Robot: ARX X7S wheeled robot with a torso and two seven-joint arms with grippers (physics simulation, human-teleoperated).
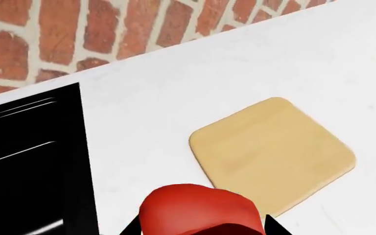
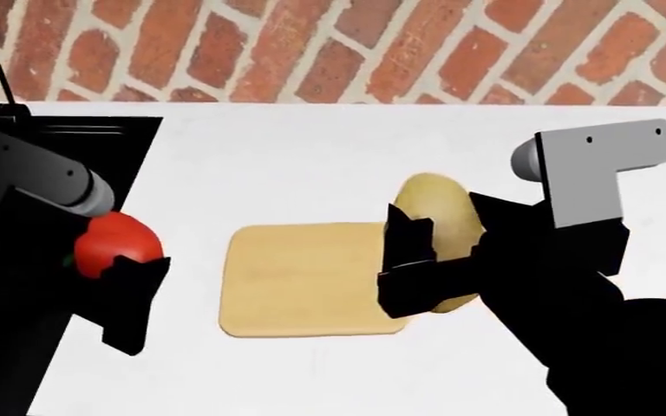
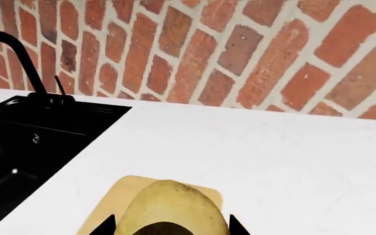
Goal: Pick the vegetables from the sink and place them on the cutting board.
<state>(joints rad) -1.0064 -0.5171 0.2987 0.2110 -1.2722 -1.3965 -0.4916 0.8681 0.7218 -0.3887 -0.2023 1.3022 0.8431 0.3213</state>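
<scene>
Unlabelled pepper (image 2: 115, 243), potato (image 2: 435, 221), board (image 2: 298, 279)

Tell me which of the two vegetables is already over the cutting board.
The potato, held in the right gripper at the cutting board's right edge. The red bell pepper in the left gripper is near the sink.

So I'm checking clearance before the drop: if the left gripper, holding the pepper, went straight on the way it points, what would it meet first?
Probably the cutting board: in its wrist view the left gripper with the pepper points at its near edge, though depth is unclear.
</scene>
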